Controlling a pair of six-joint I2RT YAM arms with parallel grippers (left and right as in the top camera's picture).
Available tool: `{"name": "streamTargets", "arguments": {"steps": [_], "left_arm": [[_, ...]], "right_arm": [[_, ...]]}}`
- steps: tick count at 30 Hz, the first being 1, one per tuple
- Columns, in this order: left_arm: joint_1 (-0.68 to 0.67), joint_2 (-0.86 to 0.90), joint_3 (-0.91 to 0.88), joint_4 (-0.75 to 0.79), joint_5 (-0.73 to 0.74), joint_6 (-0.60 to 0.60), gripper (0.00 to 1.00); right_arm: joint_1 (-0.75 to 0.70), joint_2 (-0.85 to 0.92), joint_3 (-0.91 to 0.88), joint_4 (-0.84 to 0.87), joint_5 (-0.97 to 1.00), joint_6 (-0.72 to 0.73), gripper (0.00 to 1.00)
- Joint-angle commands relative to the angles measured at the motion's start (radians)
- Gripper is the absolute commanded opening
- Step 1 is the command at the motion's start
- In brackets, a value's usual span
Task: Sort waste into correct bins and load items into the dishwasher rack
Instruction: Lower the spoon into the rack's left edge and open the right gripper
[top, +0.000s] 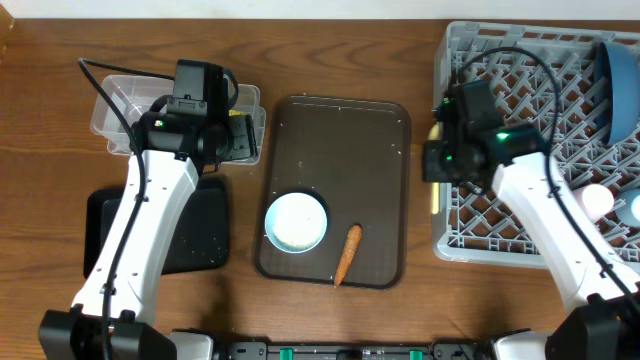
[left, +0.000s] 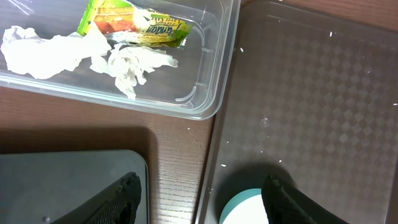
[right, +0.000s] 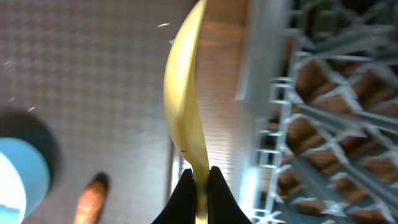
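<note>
Grey rack (top: 545, 100) fills the right side, plate (top: 615, 90) standing in its far corner. The right gripper (right: 200, 180) is at the rack's left rim, jaws pressed tight on the handle end of the spoon (right: 183, 93). This looks like the spoon-loading step. The spoon hangs over the strip of table (top: 330, 50) between tray and rack, so letting go here would likely drop it outside. The better play is to carry it over the rim and well in among the pegs. It should go down until it rests on the lattice, and only then should the jaws part.

Brown tray (top: 345, 150) sits centre, with bowl (top: 296, 222) and carrot (top: 347, 253) at its near end. On the left the tub (top: 115, 100) lies beyond the black tray (top: 200, 240). The left gripper (left: 199, 186) hovers over that corner, fingers spread, nothing between them.

From overhead the spoon is a pale sliver beside the rack. The right wrist view shows it edge-on, and shows the pinch itself. The left wrist view looks into the tub, where wrapper (left: 134, 22) and tissue (left: 74, 53) lie. It also picks out rice (left: 265, 122) scattered on the brown tray, which overhead gives only as faint specks.
</note>
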Motion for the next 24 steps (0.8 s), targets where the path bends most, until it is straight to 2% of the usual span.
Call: {"name": "streamTargets", "arguments": {"steps": [1,7,14,19,24], "left_arm": [[0.000,0.003,0.007,0.001,-0.013,-0.009,0.65],[0.000,0.003,0.007,0.002,-0.013,-0.009,0.65],[0.000,0.003,0.007,0.005,-0.013,-0.009,0.65],[-0.001,0.003,0.007,0.004,-0.012,-0.009,0.64],[-0.001,0.003,0.007,0.004,-0.012,-0.010,0.65]], "right_arm": [[-0.075,-0.015,0.017,-0.006,0.003,-0.035,0.01],[-0.155,-0.015,0.017,-0.048,-0.005,-0.070,0.01],[-0.167,-0.010,0.010,-0.077,-0.005,-0.097,0.01],[-0.165,-0.007,-0.010,-0.076,-0.004,-0.097,0.11],[-0.164,-0.002,-0.027,-0.059,-0.004,-0.096,0.11]]}}
